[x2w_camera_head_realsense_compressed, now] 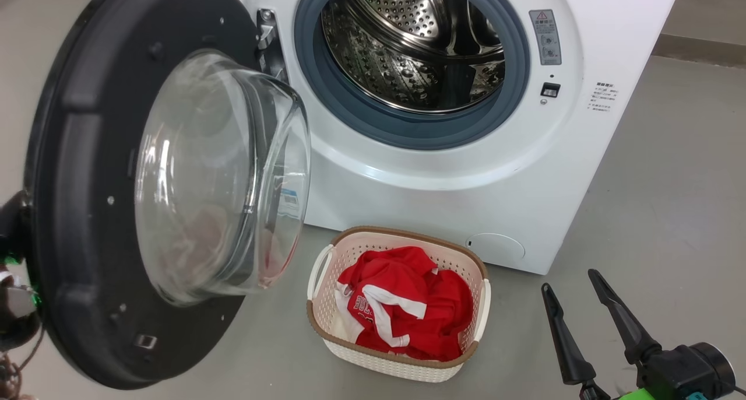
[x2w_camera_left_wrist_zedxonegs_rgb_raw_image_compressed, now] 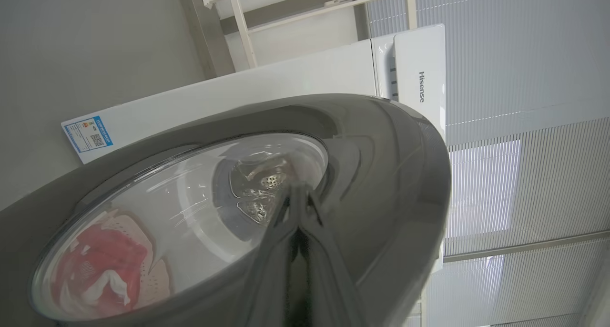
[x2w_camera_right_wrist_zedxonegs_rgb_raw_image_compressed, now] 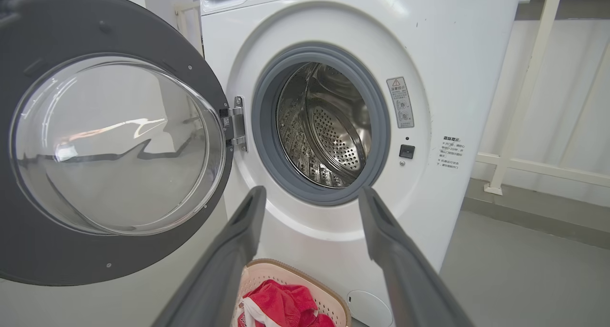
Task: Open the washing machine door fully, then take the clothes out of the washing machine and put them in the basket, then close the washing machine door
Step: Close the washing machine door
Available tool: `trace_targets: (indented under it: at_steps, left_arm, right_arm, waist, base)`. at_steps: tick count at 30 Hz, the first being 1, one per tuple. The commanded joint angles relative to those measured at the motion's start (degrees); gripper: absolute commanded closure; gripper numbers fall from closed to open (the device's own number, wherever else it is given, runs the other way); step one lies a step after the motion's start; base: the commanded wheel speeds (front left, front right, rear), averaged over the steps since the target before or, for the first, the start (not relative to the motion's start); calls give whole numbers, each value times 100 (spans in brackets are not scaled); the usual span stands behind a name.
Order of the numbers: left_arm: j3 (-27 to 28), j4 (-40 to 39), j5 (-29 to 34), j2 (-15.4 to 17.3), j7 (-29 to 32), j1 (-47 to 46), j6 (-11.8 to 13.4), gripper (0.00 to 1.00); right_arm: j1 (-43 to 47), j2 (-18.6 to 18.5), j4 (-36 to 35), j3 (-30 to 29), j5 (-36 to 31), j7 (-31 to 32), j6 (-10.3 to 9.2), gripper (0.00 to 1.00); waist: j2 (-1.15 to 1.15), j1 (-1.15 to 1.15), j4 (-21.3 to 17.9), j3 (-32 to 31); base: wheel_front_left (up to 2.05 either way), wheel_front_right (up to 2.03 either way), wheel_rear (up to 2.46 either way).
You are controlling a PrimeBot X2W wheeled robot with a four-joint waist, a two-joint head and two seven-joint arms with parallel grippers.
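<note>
The washing machine door (x2w_camera_head_realsense_compressed: pixel 76 213) stands swung out to the left, its black ring and glass bowl facing the washing machine (x2w_camera_head_realsense_compressed: pixel 443 196). No fabric shows in the steel drum (x2w_camera_head_realsense_compressed: pixel 408 50). Red clothes (x2w_camera_head_realsense_compressed: pixel 408 306) with white trim lie in the cream basket (x2w_camera_head_realsense_compressed: pixel 379 359) on the floor below the opening. My left gripper (x2w_camera_left_wrist_zedxonegs_rgb_raw_image_compressed: pixel 296 188) is shut, holding nothing, with its tips at the door's (x2w_camera_left_wrist_zedxonegs_rgb_raw_image_compressed: pixel 381 174) outer face by the window's edge. My right gripper (x2w_camera_head_realsense_compressed: pixel 568 279) hangs open and holding nothing to the right of the basket, pointing at the drum opening (x2w_camera_right_wrist_zedxonegs_rgb_raw_image_compressed: pixel 324 127).
Bare grey floor (x2w_camera_head_realsense_compressed: pixel 670 213) spreads to the right of the machine and the basket. A white railing (x2w_camera_right_wrist_zedxonegs_rgb_raw_image_compressed: pixel 524 79) stands by the wall behind the machine's right side. The open door takes up the room at the left.
</note>
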Motion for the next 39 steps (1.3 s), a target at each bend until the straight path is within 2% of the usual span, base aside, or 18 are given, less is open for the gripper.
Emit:
trace_targets:
  at_steps: [1,3,9,22,30,39]
  left_arm:
    - [34,-334,-85,77,138,53,52,100]
    - [102,-718,-278,-102,257,152,172,100]
    - [22,-1681,-508,-368,480,558,493,100]
    - [-689,-2747,-1177,-499,313,1229,817,100]
    - [-1266,-3071,-1627,-500,-134,1512,803,100]
    - [-1676,-3302,-1881,-501,-586,1718,639,100]
  right_arm:
    - [-160,-73,-151,109,109,-37,36,0]
    - [-162,-73,-150,113,128,-37,36,0]
    - [-238,-73,-158,110,136,-37,36,0]
    - [-358,-73,-138,83,204,-37,36,0]
    - [-450,-73,-142,67,226,-37,36,0]
    - [-475,-73,-152,39,227,-37,36,0]
  waist:
    - [0,0,-8,-3]
    - [0,0,-22,-2]
    - [0,0,-74,92]
    - [0,0,-379,290]
    - [0,0,-607,429]
    - [0,0,-912,535]
  base:
    - [0,0,0]
    - [0,0,0]
    - [0,0,0]
    - [0,0,0]
    - [0,0,0]
    - [0,0,0]
